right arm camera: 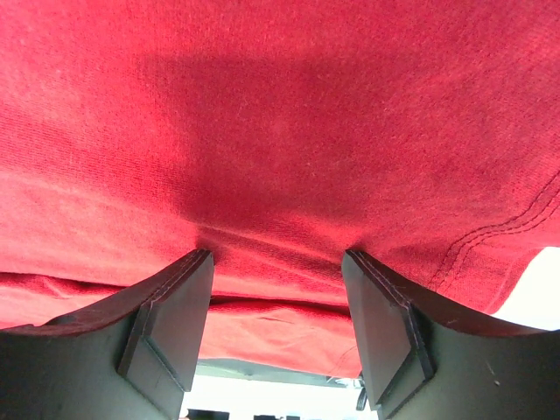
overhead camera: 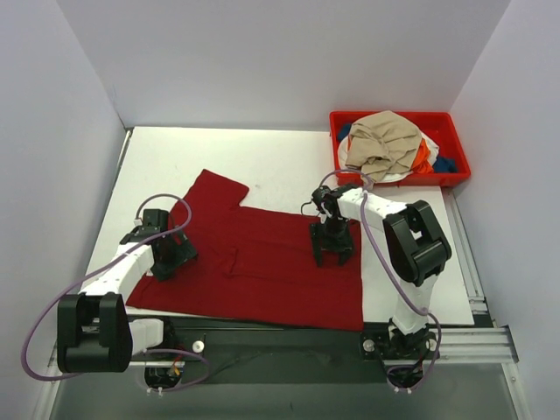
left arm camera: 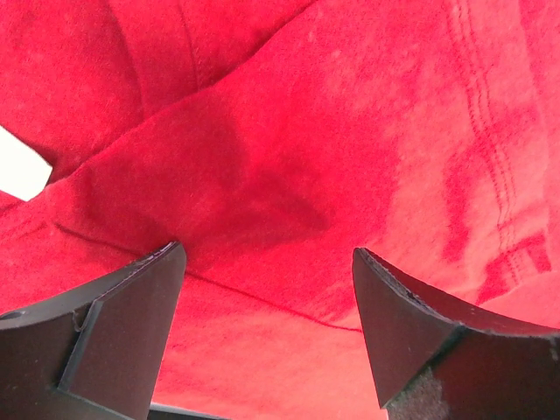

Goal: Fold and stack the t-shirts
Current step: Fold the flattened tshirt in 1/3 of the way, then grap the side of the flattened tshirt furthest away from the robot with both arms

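Note:
A dark red t-shirt (overhead camera: 262, 258) lies spread on the white table, one sleeve toward the back left. My left gripper (overhead camera: 171, 262) is open, pressed down on the shirt's left part; the cloth (left arm camera: 289, 175) fills its view between the fingers. My right gripper (overhead camera: 332, 255) is open, fingertips down on the shirt's right part, with red cloth (right arm camera: 280, 131) bunched between the fingers. More t-shirts lie in a heap in the red bin: a tan one (overhead camera: 385, 140) on top, with orange (overhead camera: 423, 159), white and blue cloth under it.
The red plastic bin (overhead camera: 451, 131) stands at the back right of the table (overhead camera: 280, 157). White walls close in the back and both sides. A metal rail (overhead camera: 472, 346) runs along the near edge by the arm bases.

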{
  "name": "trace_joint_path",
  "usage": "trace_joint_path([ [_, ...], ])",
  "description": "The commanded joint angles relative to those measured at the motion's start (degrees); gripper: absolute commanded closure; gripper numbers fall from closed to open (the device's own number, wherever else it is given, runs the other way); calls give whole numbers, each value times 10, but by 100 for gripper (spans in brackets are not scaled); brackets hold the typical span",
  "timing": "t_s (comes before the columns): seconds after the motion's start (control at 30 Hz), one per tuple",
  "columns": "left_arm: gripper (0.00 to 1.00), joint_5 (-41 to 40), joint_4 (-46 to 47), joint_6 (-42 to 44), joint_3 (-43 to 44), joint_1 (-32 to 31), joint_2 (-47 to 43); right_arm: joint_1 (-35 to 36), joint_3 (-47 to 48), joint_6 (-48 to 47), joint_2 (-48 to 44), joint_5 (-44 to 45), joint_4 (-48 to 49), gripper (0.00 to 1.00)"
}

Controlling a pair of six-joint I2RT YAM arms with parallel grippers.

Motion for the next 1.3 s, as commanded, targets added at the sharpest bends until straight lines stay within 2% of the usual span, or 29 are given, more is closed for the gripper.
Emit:
trace_joint_path([
  [0.0,11,-10,-18,-7,-7,4,-27,10,-20,6,-9,-14,6,39],
  [0.23,11,-4,-14,7,42,4,-21,9,-7,24,-76,29,7,38],
  [0.33,11,-2,-11,12,71,4,-28,4,8,22,-121,92,10,38],
  [0.4,12,-6,-1,14,83,3,-34,-13,6,19,-139,140,25,37],
  [0.53,12,-6,27,16,110,4,-40,-81,-26,11,-170,152,87,36],
  [0.6,12,-4,39,18,118,2,-35,-117,-40,7,-171,162,124,37],
  [0.8,12,5,58,20,158,-3,7,-155,-28,-15,-125,153,197,38],
  [1.0,12,6,59,29,185,-5,25,-161,13,-18,-65,144,205,44],
  [1.27,12,7,69,43,201,-7,44,-173,15,-25,-46,167,206,50],
])
